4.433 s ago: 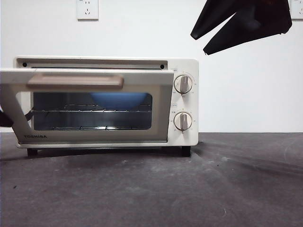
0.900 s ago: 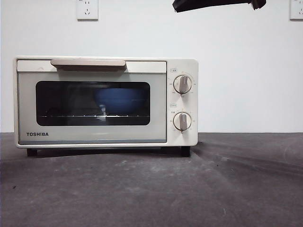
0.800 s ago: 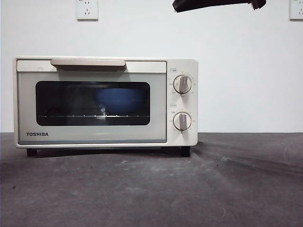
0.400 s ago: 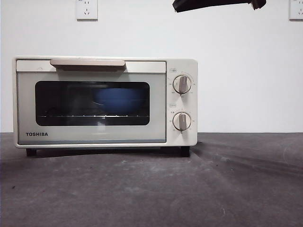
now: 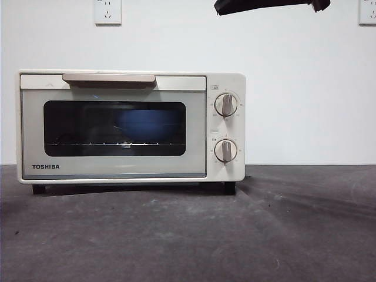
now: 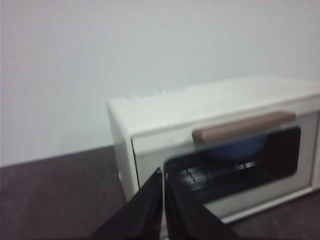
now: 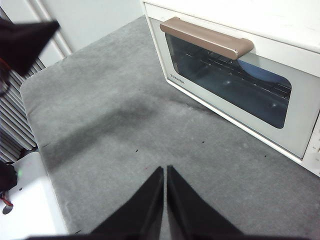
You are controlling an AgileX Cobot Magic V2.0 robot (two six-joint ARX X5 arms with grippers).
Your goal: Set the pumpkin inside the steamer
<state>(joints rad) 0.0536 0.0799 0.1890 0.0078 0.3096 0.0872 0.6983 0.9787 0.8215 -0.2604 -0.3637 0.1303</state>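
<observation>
While the steamer (image 5: 130, 126) stands shut on the table (image 5: 235, 235), both end effectors (image 6: 162, 200) (image 7: 165, 200) are held pressed together, empty.

Steamer (image 5: 226, 82) cream-white body, dark glass door (image 5: 114, 128) with pale grey-cream frame, black "TOSHIBA" lettering low on the frame. Bar handle (image 5: 108, 79) beige, reads pinkish-tan in both wrist views. Two knobs (image 5: 226, 104) cream with grey-beige grips and fine dark tick marks around them. Blue shape (image 5: 147, 124) behind the glass, plain blue. Wire rack (image 5: 111, 143) thin silvery line. Steamer feet black. Tabletop (image 5: 235, 235) dark grey, mottled with lighter smudges and a few dark specks. Wall (image 5: 305, 88) plain white, white socket (image 5: 108, 11). Left claw (image 6: 162, 210) black; right claw (image 7: 165, 205) black, matte.
</observation>
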